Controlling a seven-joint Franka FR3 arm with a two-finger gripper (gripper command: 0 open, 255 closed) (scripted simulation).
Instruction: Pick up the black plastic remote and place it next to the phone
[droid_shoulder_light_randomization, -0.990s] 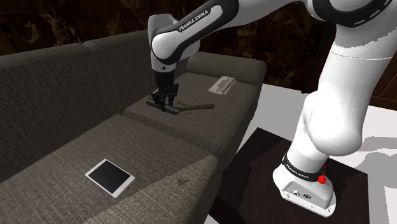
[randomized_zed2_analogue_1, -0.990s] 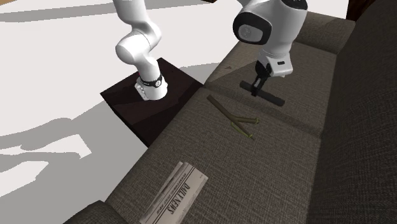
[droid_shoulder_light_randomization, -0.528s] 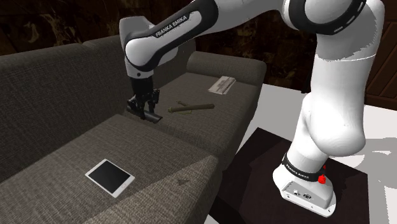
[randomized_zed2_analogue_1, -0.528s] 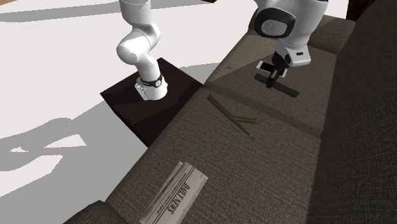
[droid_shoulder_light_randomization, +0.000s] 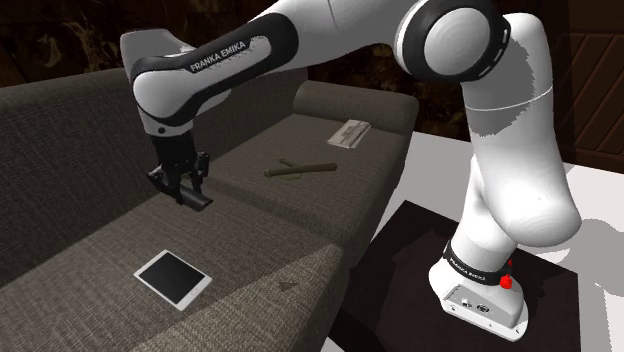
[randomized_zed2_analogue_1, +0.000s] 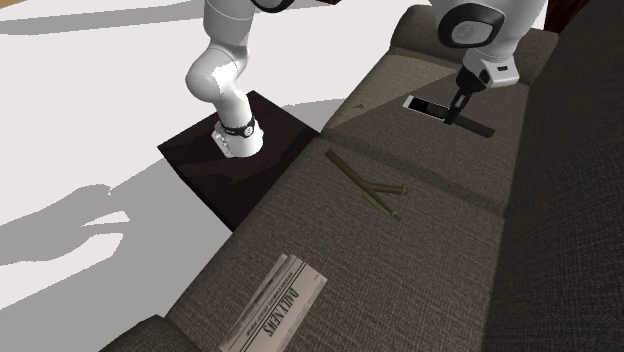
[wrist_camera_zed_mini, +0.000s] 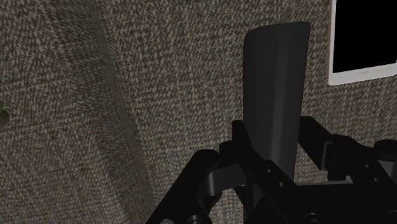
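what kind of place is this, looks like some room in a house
Probably a living room. There is a long dark fabric sofa, with a folded newspaper and a phone lying on its cushions. The pincer holds a black remote over the seat.

remote (wrist_camera_zed_mini: 275, 83): slim black bar, plain top face | state: clasped mid-length by the tool (droid_shoulder_light_randomization: 184, 187), crosswise to its fingers, above the sofa (droid_shoulder_light_randomization: 260, 230) seat | phone (droid_shoulder_light_randomization: 172, 279): white-rimmed slab, black screen up, flat on the same seat, near the remote, not touching
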